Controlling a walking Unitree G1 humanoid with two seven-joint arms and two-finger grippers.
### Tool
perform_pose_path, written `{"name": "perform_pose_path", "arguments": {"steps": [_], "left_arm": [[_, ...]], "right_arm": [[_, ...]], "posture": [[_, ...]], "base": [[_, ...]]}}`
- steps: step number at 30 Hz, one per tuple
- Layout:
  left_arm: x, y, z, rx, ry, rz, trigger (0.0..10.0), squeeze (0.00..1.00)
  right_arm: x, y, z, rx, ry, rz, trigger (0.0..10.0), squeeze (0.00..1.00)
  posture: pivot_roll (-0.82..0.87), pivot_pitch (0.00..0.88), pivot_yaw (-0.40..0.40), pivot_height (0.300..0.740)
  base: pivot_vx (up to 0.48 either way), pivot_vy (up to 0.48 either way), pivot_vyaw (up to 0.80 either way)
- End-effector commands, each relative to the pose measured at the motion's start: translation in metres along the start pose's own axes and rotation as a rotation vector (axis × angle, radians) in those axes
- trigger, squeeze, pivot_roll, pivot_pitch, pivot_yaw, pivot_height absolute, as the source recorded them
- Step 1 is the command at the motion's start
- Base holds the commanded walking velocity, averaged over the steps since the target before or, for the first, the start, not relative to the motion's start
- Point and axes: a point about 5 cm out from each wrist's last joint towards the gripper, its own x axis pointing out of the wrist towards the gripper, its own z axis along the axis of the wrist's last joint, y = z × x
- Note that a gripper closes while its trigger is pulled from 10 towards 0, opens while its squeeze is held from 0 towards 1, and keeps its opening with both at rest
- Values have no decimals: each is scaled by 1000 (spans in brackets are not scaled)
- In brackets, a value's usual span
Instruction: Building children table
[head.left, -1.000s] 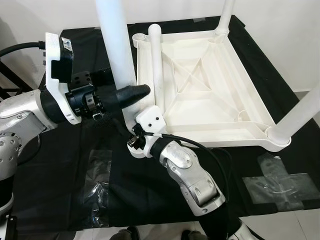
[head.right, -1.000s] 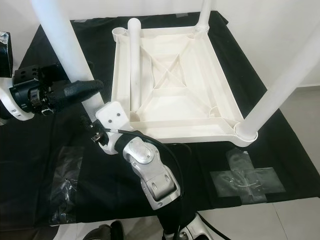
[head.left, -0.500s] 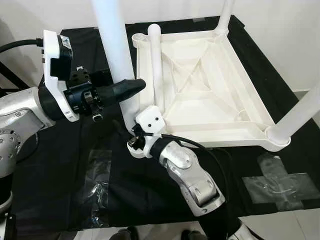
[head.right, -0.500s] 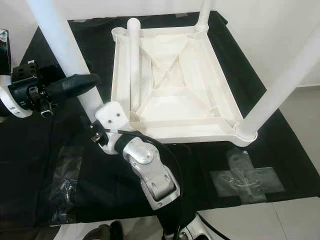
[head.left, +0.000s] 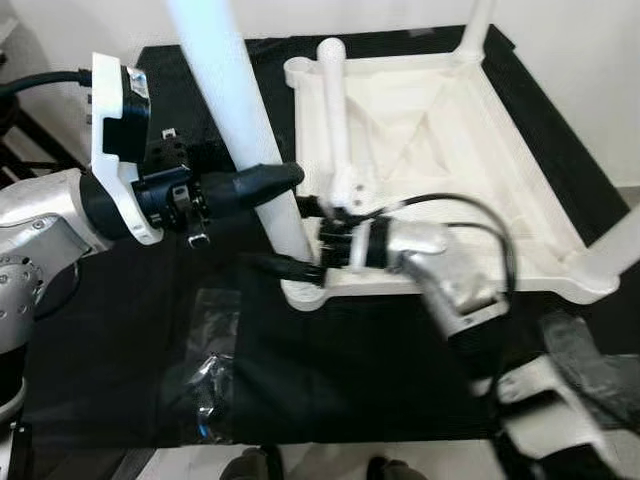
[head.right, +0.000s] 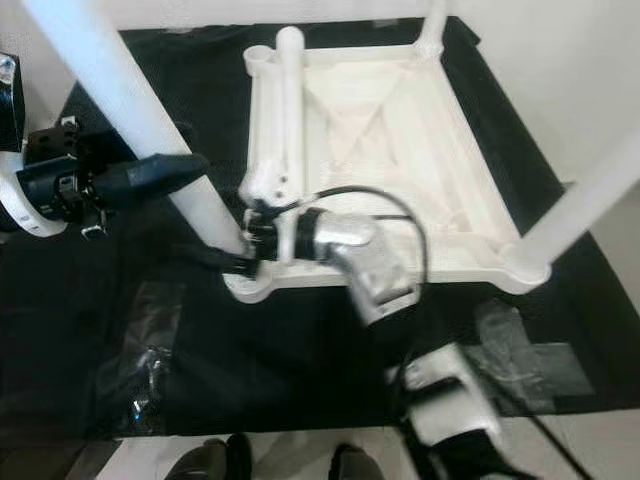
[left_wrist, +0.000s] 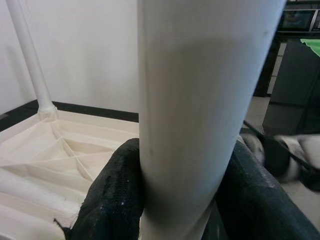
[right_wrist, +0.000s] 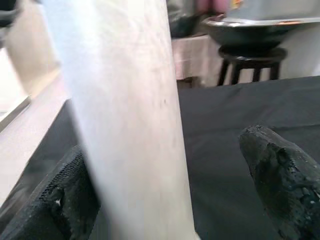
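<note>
A white plastic table top lies upside down on a black cloth. A white leg stands tilted in its near left corner socket. My left gripper is shut on this leg partway up; in the left wrist view both fingers press its sides. My right gripper is open around the leg's base: one finger touches it, the other stands apart. Two more legs stand in the right corners. A loose leg lies inside the top.
A strip of clear tape is stuck on the cloth at the near left. Clear tape is stuck on the cloth at the near right. Shoe tips show at the cloth's near edge. A dark stool stands beyond the cloth.
My right arm has swung round and now reaches in from the right along the table's near edge to the leg's base. The left gripper still holds the leg. The camera shifted.
</note>
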Motion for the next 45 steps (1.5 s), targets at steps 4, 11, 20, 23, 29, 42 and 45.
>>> {"name": "perform_pose_path", "arguments": {"steps": [4, 11, 20, 23, 29, 42, 45], "left_arm": [[7, -14, -9, -61, 35, -127, 0, 0], [13, -11, -9, -66, 64, -180, 0, 0], [34, -8, -13, -74, 133, -333, 0, 0], [42, -5, -15, -70, 156, -381, 0, 0], [57, -5, -19, -71, 186, -488, 0, 0], [75, -4, -23, -61, 195, -581, 0, 0], [76, -2, -23, -51, 181, -564, 196, 0]], "right_arm": [[2, -1, 4, -5, -14, 113, 10000, 0], [10, -10, 20, -43, -39, 245, 10000, 0], [18, -13, 26, -67, -31, 345, 10000, 0], [19, -14, 27, -65, -33, 368, 10000, 0], [19, -17, 25, -38, -59, 379, 4392, 0], [19, -16, 16, -23, -76, 343, 0, 0], [20, -16, 15, -25, -76, 330, 0, 0]], "posture": [[46, 224, 68, 740], [58, 219, 88, 740], [59, 209, 102, 740], [57, 208, 106, 740], [50, 200, 121, 740], [42, 183, 140, 740], [40, 183, 141, 740]], "base": [[0, 0, 0], [0, 0, 0], [0, 0, 0], [0, 0, 0], [0, 0, 0], [0, 0, 0], [0, 0, 0]]}}
